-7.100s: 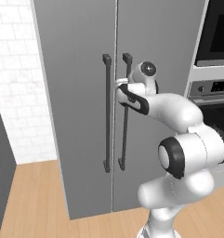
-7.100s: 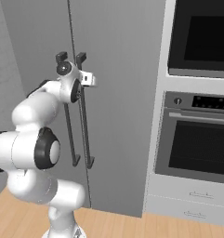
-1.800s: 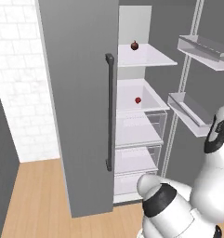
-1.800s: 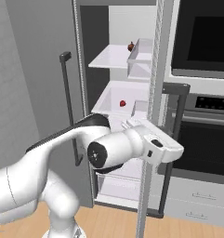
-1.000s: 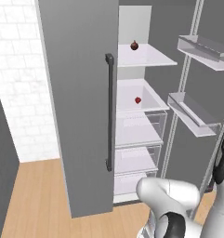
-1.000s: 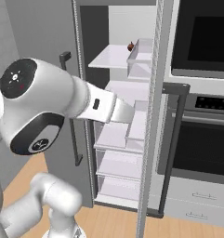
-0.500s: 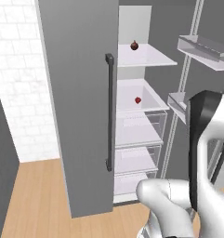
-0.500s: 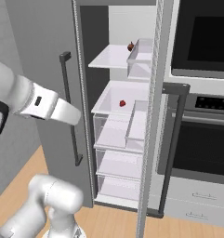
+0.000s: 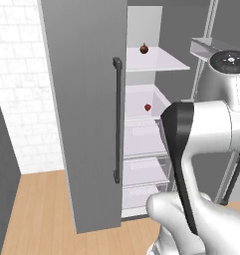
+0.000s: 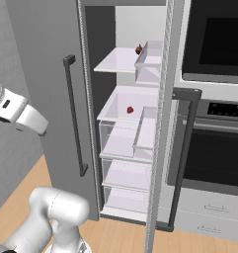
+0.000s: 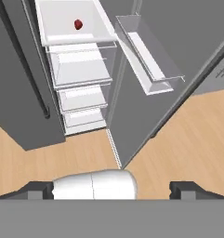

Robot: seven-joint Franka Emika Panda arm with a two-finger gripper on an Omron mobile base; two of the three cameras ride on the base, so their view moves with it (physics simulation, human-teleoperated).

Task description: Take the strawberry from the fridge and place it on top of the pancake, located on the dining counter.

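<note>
Fridge open, bright red berry on its shelf, gripper wide apart and holding nothing.

The tall matte grey fridge [image 9: 86, 99] has its right-hand door swung open and its left door shut, the long dark bar handle [image 9: 117, 119] running down the shut one. On the second white shelf [image 10: 121, 106] sits the tiny bright red strawberry [image 10: 130, 109], alone and touching nothing else; the shelf above carries a darker maroon round fruit with a stem [image 10: 138, 49]. In the hand view the two-finger gripper [image 11: 111, 188] has its dark fingertips [image 11: 184, 188] far apart at the bottom, nothing between them, well away from the berry, over light wooden floor [image 11: 187, 135]. A black built-in oven [image 10: 217, 148] stands beside the fridge. No brand, label or writing is legible anywhere.
</note>
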